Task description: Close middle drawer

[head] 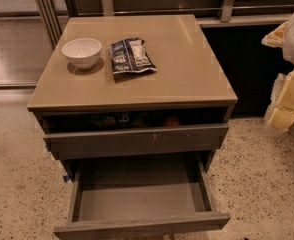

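The gripper hangs at the right edge, well apart from the cabinet; it is wide open. The middle drawer stands pulled far out below. An off-centre push could skew and jam it; aiming high would meet the upper drawer front.

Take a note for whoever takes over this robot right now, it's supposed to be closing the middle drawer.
Gripper: at the right edge of the view, beside the cabinet and apart from it, nowhere near the drawers.
Middle drawer: pulled far out, empty.
Top drawer: slightly open, things inside; not part of this job.
Done: nothing visible, the drawer is not yet closed.
Left: bring the gripper to the middle drawer's front and push it fully in.
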Controlling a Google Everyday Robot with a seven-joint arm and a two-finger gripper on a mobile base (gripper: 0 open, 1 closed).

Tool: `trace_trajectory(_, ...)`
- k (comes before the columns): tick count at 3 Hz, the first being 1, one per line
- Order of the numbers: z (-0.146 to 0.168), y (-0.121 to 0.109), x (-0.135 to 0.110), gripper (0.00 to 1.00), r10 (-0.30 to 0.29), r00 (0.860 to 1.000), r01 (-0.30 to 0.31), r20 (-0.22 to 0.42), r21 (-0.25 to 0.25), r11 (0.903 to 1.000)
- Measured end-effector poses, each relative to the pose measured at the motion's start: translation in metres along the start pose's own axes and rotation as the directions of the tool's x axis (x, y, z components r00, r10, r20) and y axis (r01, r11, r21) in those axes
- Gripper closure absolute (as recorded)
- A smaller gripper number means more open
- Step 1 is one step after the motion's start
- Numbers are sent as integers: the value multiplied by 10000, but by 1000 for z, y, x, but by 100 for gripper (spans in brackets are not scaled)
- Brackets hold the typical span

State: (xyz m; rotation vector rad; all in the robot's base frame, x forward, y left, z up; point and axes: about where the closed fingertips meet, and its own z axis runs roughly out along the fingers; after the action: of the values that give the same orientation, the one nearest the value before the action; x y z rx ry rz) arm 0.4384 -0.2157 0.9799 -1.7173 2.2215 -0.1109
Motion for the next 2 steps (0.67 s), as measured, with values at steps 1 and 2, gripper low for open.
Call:
trace_trajectory(1, 3, 1, 1, 0, -85, 9999, 85, 63, -7, 10000)
trace_trajectory(2, 25, 17, 6, 0, -261, 9994, 271, 222, -485, 9985)
